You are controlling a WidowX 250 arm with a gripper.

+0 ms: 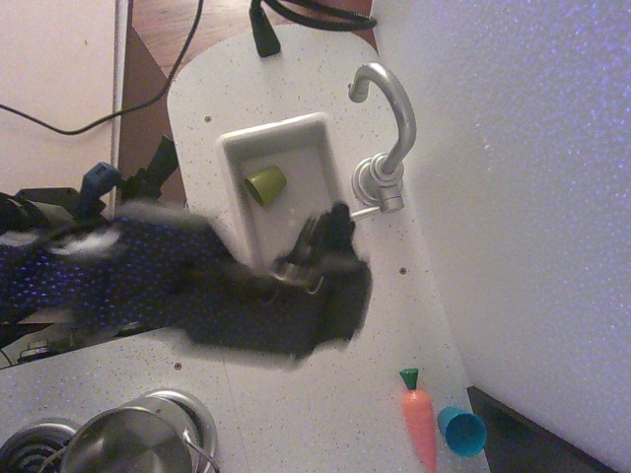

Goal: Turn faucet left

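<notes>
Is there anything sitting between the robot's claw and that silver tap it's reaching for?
Nothing visible stands between them. The gripper, blurred by motion, sits at the sink's right rim, just beside the thin lever of the faucet. The green cup lies in the basin off to the side, and the carrot is far down the counter.

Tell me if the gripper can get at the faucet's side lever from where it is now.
Probably yes. The gripper sits at the sink edge just beside the faucet lever's tip, with nothing between them. Motion blur hides whether they touch.
</notes>
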